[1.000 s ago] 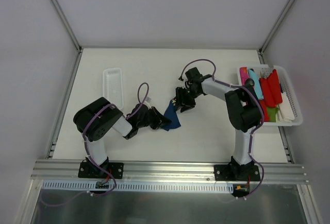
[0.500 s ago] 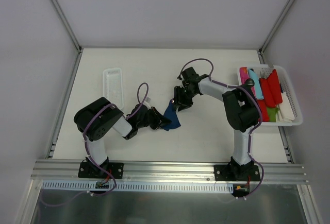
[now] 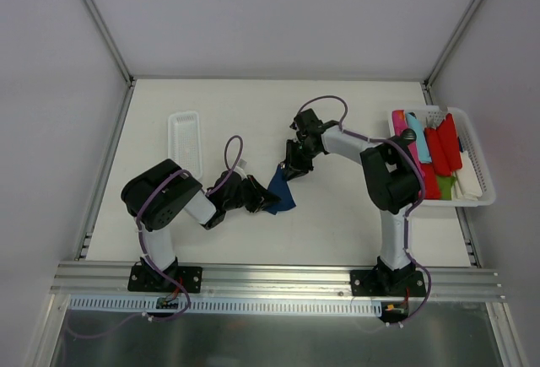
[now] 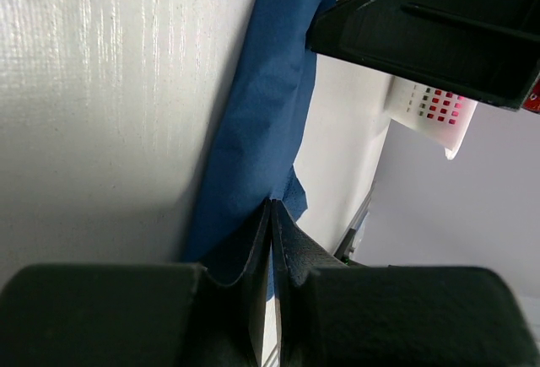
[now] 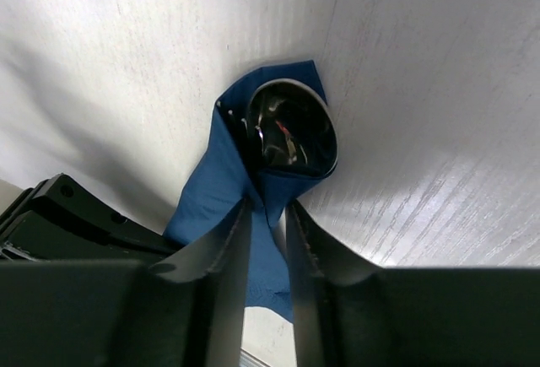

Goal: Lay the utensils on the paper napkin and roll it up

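The dark blue paper napkin (image 3: pixel 281 191) lies bunched into a loose roll at the table's middle, between my two grippers. In the right wrist view the napkin (image 5: pixel 221 190) wraps a shiny silver spoon, whose bowl (image 5: pixel 291 135) sticks out at the far end; its handle is hidden. My right gripper (image 3: pixel 292 168) (image 5: pixel 268 236) is closed narrowly on the napkin's fold just below the bowl. My left gripper (image 3: pixel 267 203) (image 4: pixel 272 215) is shut on the napkin's near edge (image 4: pixel 261 114), low on the table.
A long white tray (image 3: pixel 186 139) lies at the left rear. A white basket (image 3: pixel 477 158) holds red, pink and turquoise folded napkins at the right edge. The right gripper's body (image 4: pixel 439 29) hangs close above the napkin, facing the left one.
My right gripper has shifted slightly left and toward the rear at the napkin's far end. The left arm and the napkin have hardly moved.
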`<state>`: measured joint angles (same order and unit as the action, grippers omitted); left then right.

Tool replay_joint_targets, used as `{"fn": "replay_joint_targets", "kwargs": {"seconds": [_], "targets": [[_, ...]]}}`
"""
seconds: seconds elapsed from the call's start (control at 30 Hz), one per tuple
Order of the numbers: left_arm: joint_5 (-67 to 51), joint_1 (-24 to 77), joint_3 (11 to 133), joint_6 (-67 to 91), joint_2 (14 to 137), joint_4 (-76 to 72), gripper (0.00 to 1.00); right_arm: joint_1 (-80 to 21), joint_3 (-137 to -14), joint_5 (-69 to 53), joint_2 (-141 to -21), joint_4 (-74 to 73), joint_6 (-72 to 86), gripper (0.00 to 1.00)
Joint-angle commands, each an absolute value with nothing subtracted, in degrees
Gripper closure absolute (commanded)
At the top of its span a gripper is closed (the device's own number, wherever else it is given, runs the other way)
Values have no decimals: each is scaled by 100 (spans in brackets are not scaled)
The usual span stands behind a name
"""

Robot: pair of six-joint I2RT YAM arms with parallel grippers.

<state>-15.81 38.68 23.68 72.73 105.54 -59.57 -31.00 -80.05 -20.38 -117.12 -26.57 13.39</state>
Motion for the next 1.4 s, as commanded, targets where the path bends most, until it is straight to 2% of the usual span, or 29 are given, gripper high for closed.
{"fn": "replay_joint_targets", "kwargs": {"seconds": [0.0, 0.23, 0.4, 0.5, 0.67, 0.73, 0.77, 0.9, 1.0, 1.07, 1.13, 1.2, 1.37], "targets": [[-1116, 3894, 2127, 7084, 10837, -4966, 95, -3173, -8112, -1398, -12085, -2865, 1353, 76], [-1090, 3894, 2109, 7084, 10758, -4913, 95, -3173, -8297, -1468, -12208, -3059, 1310, 100], [-1099, 3894, 2118, 7031, 10696, -4922, 94, -3112, -8227, -1854, -12173, -2936, 1196, 100], [-1107, 3894, 2144, 6873, 10521, -4878, 89, -3050, -8034, -2196, -12050, -2611, 1116, 100], [-1239, 3859, 2259, 6382, 9959, -4720, 68, -2901, -7797, -2907, -11786, -2076, 1037, 100], [-1257, 3850, 2137, 6285, 9565, -4920, 64, -2822, -7778, -3040, -11742, -1987, 1020, 100], [-1257, 3850, 2057, 6241, 9423, -5078, 57, -2795, -7752, -3259, -11725, -1899, 1028, 100], [-1528, 3648, 1934, 6039, 8694, -5177, 47, -2663, -7568, -3656, -11637, -1398, 1046, 100], [-1722, 3367, 2030, 5731, 8149, -4660, 38, -2584, -7462, -3867, -11602, -1135, 984, 100], [-1810, 3138, 2170, 5381, 7807, -4082, 35, -2523, -7366, -4059, -11575, -976, 993, 100], [-1828, 2928, 2319, 5100, 7560, -3746, 28, -2487, -7269, -4165, -11523, -809, 985, 100], [-1881, 2796, 2390, 4966, 7462, -3421, 24, -2470, -7216, -4306, -11487, -651, 1002, 100], [-2258, 2461, 2505, 4773, 7523, -3384, 23, -2417, -7031, -4762, -11312, -212, 1195, 100]]}}
